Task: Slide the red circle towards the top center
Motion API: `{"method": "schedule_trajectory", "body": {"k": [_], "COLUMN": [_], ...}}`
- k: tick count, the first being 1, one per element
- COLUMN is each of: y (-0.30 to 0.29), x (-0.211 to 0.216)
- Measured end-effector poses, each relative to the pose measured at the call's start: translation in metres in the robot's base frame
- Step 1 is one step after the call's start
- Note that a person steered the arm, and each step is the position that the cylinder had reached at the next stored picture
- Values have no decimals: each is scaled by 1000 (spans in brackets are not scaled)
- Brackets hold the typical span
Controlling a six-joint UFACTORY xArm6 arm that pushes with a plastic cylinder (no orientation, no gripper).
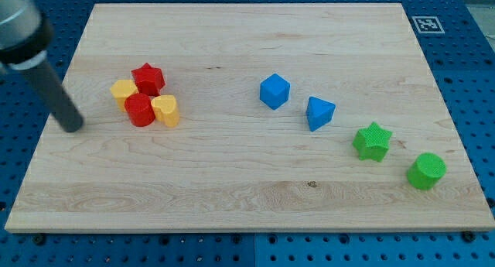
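Nearest the camera, at about four o'clock on the tabletop (232, 197), sits the green cylinder (426, 171). Just up and toward ten o'clock from it is the green star (373, 141), near but not touching. Farther along the same diagonal lie two blue blocks: a blue wedge-like block (319, 112), and at its ten o'clock a blue cube-like block (274, 91), the pair close together with a small gap between them.

Over on the view's left, around nine to ten o'clock on the tabletop, four blocks huddle in a tight cluster. Within it, the red circle (140, 110) sits at the six o'clock edge. A yellow rounded block (165, 111) touches it at three o'clock, a second yellow block (123, 90) presses in at ten o'clock, and the red star (148, 79) sits at twelve to one o'clock.

My tip (72, 126) rests on the wood at the red circle's nine o'clock, slightly lower, clear of the cluster with bare wood between. This end effector is a plain dark rod slanting up toward eleven o'clock; it has nothing to open or close, holds nothing, and touches no block.
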State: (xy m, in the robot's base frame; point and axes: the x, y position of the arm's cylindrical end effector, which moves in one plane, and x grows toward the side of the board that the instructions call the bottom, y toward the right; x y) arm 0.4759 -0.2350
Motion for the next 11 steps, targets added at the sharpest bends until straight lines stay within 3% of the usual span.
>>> {"method": "schedule_trajectory", "body": {"k": [3, 6, 11], "y": [96, 106, 169], "x": [-31, -40, -103]}}
